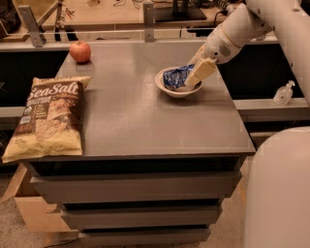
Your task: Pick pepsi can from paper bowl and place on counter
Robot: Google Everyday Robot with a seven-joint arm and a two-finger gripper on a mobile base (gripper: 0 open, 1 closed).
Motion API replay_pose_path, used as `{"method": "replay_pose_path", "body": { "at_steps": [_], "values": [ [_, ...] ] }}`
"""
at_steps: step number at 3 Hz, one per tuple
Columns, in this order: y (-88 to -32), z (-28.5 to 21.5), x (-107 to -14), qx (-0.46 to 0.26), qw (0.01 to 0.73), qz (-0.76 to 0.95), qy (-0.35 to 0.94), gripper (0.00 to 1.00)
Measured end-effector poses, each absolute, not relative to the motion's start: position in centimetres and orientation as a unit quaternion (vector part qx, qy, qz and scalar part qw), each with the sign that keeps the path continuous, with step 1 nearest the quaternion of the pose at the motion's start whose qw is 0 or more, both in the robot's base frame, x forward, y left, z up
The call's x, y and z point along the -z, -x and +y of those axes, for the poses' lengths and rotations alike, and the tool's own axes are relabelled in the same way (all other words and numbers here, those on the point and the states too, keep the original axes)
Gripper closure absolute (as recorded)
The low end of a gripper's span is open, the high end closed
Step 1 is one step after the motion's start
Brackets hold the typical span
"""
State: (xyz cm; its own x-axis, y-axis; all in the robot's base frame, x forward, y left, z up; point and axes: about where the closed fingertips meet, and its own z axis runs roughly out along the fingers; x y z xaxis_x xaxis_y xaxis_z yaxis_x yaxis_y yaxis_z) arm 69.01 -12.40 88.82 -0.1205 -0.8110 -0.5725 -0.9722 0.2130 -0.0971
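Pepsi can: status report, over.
Gripper down in shallow white paper bowl, at dented blue Pepsi can. Can lying in bowl, not yet on grey counter. Red apple, yellow chip bag well left.

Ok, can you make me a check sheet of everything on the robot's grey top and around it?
surface: grey counter, flat, on top of drawers.
job's things: pepsi can lying in the paper bowl, far right part of the counter.
clutter: red apple at the far left corner; chip bag lying flat at the left edge.
grippers: tool down at the bowl, against the can's right side.
cables: dark wires on the wooden table behind.
surroundings: small clear bottle on the right ledge; cardboard box lower left.
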Motion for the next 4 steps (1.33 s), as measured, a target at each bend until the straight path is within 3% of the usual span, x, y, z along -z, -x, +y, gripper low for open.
{"method": "replay_pose_path", "body": {
  "at_steps": [2,4],
  "values": [
    [-68.8,-12.0,-89.4,-0.158,0.276,0.725,0.612,0.95],
    [-67.4,-10.9,-93.7,-0.148,0.329,0.686,0.632,1.0]
  ]
}}
